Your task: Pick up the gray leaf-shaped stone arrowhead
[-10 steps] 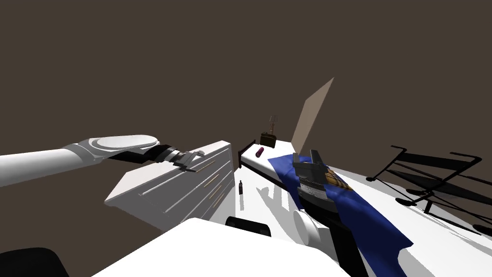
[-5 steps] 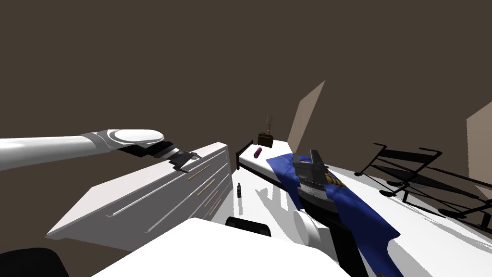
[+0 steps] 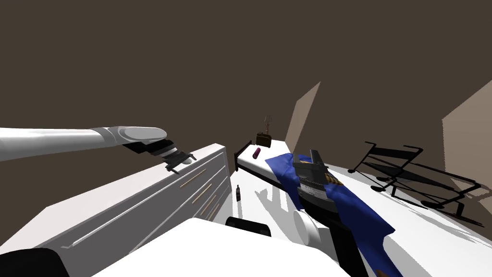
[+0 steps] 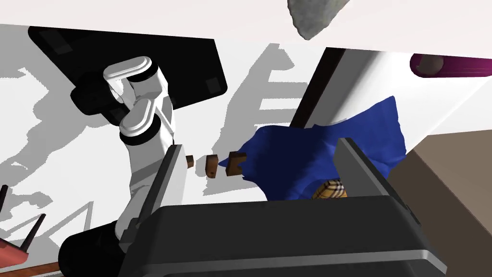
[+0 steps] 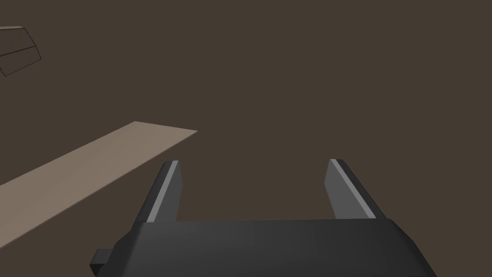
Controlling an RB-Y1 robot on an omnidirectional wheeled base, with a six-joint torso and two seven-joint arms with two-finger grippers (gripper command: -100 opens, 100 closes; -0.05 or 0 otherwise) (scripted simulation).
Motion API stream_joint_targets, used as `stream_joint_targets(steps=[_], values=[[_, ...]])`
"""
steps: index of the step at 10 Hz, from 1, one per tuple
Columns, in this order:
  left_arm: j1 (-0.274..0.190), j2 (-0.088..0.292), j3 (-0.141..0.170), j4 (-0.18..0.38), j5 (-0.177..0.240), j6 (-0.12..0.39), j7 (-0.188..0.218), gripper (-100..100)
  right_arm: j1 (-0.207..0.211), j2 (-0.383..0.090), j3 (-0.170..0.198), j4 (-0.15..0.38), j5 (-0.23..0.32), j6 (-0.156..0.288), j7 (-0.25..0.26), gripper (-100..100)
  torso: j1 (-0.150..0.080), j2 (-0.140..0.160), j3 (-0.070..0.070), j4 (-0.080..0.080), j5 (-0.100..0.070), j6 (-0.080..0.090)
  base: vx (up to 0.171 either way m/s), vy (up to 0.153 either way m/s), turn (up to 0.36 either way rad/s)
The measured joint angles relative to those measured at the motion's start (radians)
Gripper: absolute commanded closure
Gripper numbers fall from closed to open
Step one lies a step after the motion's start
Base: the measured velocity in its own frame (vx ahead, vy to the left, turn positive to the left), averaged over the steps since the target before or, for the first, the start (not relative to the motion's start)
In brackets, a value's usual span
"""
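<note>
**A:** Where does the arrowhead sit?

**B:** It's a rough grey stone on the white top of the dresser, close to the edge. It lies ahead of the left end effector, touching neither blade and nearer one blade's line than mid-gap.

**A:** And the end effector itself?

**B:** Released, with its blades spread and nothing between them. The right end effector is released too, idle over the blue cloth on the bed.

**A:** How should the reach go?

**B:** I'd centre the gap on the stone first, then advance low along the top. Clench only once the stone is well between the blades. It looks thin, so a high pass could miss it and a scrape could push it off the edge.
</note>
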Motion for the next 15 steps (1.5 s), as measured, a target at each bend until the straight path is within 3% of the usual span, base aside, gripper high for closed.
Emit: stream_joint_targets(steps=[1, 4, 6, 7, 8, 9, 10, 13, 14, 15], values=[[0.018, 0.044, -0.022, 0.031, -0.008, -0.003, -0.036, -100, 0.000, 0.000, 0.000, 0.000, 0.000, 0.000, 0.000, 0, 0.002, -0.001, -0.001, 0.000, 0.000, 0.000, 0.080, 0.055, -0.031], [0.015, 0.067, -0.043, 0.064, -0.089, -0.045, -0.067, -100, 0.000, 0.000, 0.000, 0.000, 0.000, 0.000, 0.000, 0, -0.001, -0.001, 0.000, 0.000, 0.000, 0.000, 0.100, 0.043, -0.054], [0.043, 0.118, -0.068, 0.103, -0.104, -0.052, -0.107, -100, 0.000, 0.000, 0.000, 0.000, 0.000, 0.000, 0.000, 0, 0.001, -0.001, 0.000, 0.000, 0.001, 0.000, 0.095, 0.067, -0.039], [0.044, 0.124, -0.079, 0.114, -0.121, -0.061, -0.122, -100, 0.000, 0.000, 0.000, 0.000, 0.000, 0.000, 0.000, 0, 0.001, 0.000, 0.000, 0.000, 0.001, -0.001, 0.037, 0.027, -0.008], [0.043, 0.125, -0.080, 0.115, -0.124, -0.063, -0.124, 0, 0.000, 0.000, 0.000, 0.000, 0.000, 0.000, 0.000, 0, -0.001, 0.003, 0.002, 0.001, 0.000, -0.001, 0.008, 0.005, 0.000], [0.043, 0.125, -0.080, 0.115, -0.124, -0.063, -0.124, -100, 0.000, 0.000, 0.000, 0.000, 0.000, 0.000, 0.000, 0, -0.003, 0.005, 0.003, 0.001, 0.000, -0.001, 0.003, -0.014, -0.077], [0.074, 0.131, -0.084, 0.125, -0.107, -0.041, -0.137, -100, 0.000, 0.000, 0.000, 0.000, 0.000, 0.000, 0.000, 0, -0.004, 0.006, 0.003, 0.001, 0.000, 0.000, -0.003, -0.021, -0.046], [0.076, 0.100, -0.102, 0.112, -0.128, -0.010, -0.141, -100, 0.000, 0.000, 0.000, 0.000, 0.000, 0.000, 0.000, 0, -0.005, 0.007, 0.004, 0.002, -0.001, -0.001, -0.001, -0.016, -0.025], [0.075, 0.098, -0.102, 0.111, -0.130, -0.010, -0.140, 100, 0.000, 0.000, 0.000, 0.000, 0.000, 0.000, 0.000, 0, -0.004, 0.007, 0.004, 0.002, -0.001, -0.001, 0.000, 0.000, 0.000], [0.075, 0.098, -0.103, 0.111, -0.130, -0.011, -0.140, 100, 0.000, 0.000, 0.000, 0.000, 0.000, 0.000, 0.000, 0, -0.004, 0.007, 0.004, 0.002, 0.000, 0.000, 0.000, 0.000, 0.000]])
